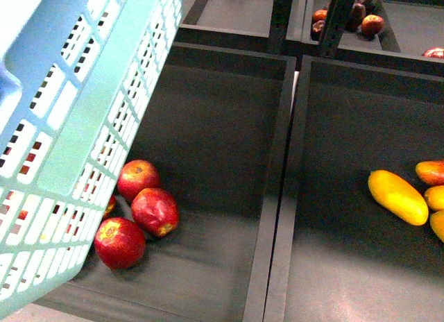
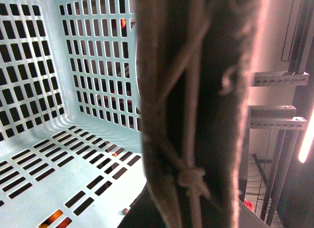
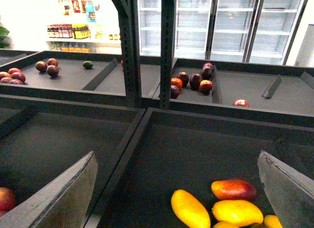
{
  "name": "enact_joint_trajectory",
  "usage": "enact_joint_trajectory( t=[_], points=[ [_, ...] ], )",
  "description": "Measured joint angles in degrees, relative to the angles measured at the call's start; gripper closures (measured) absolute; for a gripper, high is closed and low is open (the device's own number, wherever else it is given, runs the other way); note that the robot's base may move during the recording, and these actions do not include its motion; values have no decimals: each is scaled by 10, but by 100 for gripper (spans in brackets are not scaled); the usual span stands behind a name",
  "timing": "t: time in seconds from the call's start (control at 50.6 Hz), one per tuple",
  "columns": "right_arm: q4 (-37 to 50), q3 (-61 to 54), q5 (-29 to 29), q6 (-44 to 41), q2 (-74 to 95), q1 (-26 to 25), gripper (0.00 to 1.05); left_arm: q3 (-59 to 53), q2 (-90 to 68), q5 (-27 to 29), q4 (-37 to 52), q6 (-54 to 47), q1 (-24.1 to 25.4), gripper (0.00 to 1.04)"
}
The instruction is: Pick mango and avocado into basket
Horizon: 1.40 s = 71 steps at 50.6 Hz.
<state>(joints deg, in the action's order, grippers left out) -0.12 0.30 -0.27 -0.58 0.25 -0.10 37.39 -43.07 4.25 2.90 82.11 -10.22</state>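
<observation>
- The basket [image 1: 69, 128] hung tilted at the left, above the near left tray [image 1: 208, 162]. From my left wrist its bare slotted floor and walls showed.
- Its brown handle [image 2: 196, 115], bound with a white tie [image 2: 191, 179], filled that wrist view. My left gripper was holding the basket.
- In the left tray, red apples [image 1: 154, 211] lay bunched together just beside the basket's side.
- The near right tray [image 1: 347, 128] held the mango [image 1: 397, 196], yellow and oblong, at its right side among other yellow and reddish mangoes.
- My right gripper [image 3: 176, 156] hung spread wide over that tray, holding nothing.
- The avocado [image 3: 88, 65], as far as I could tell, was a small dark green fruit in a far tray.
</observation>
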Motion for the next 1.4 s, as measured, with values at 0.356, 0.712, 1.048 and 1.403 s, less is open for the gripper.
enact_joint_trajectory(
  t=[0.356, 0.712, 1.048, 1.403],
  points=[
    [0, 0, 0, 0, 0, 0, 8, 23, -24, -72, -69, -125, 0, 97],
    [0, 0, 0, 0, 0, 0, 8, 83, -289, -202, -61, -725, -108, 98],
    [0, 0, 0, 0, 0, 0, 8, 123, -395, -210, -51, -750, -163, 98],
    [13, 15, 145, 68, 68, 11, 8, 126, -393, -201, -51, -756, -157, 98]
  ],
)
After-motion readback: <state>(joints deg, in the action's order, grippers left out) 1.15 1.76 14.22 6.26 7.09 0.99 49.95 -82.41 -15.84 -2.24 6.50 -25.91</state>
